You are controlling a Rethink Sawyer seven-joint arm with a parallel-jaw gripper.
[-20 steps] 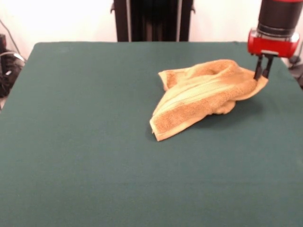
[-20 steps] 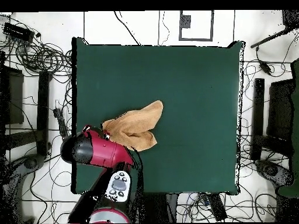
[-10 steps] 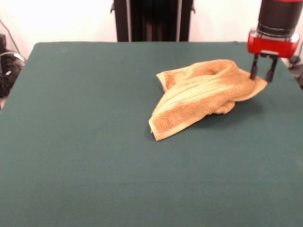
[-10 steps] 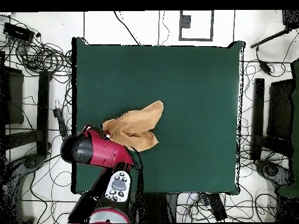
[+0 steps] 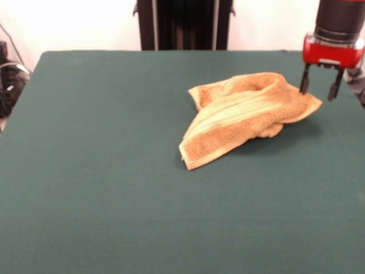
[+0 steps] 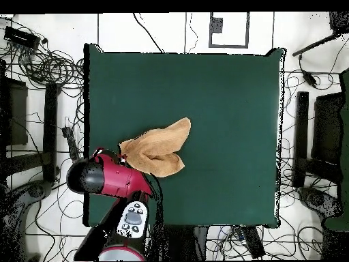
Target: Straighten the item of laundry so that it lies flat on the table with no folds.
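Note:
The item of laundry (image 5: 245, 114), an orange-tan terry towel with a paler band, lies crumpled and folded over itself on the green table (image 5: 114, 171), right of centre in the front view. From overhead the towel (image 6: 157, 147) sits near the table's (image 6: 218, 102) left edge. My gripper (image 5: 319, 90) hangs open just above the towel's right corner, its two dark fingers spread, holding nothing. In the overhead view the red arm (image 6: 109, 177) covers the gripper.
A black pedestal (image 5: 183, 24) rises behind the table's far edge. Cables and dark equipment (image 6: 41, 54) lie on the floor all round the table. The table's right edge is close to the gripper in the front view.
The gripper was shut on the towel's right corner, then opened and moved slightly sideways. The released corner has dropped only slightly and still stands up off the table.

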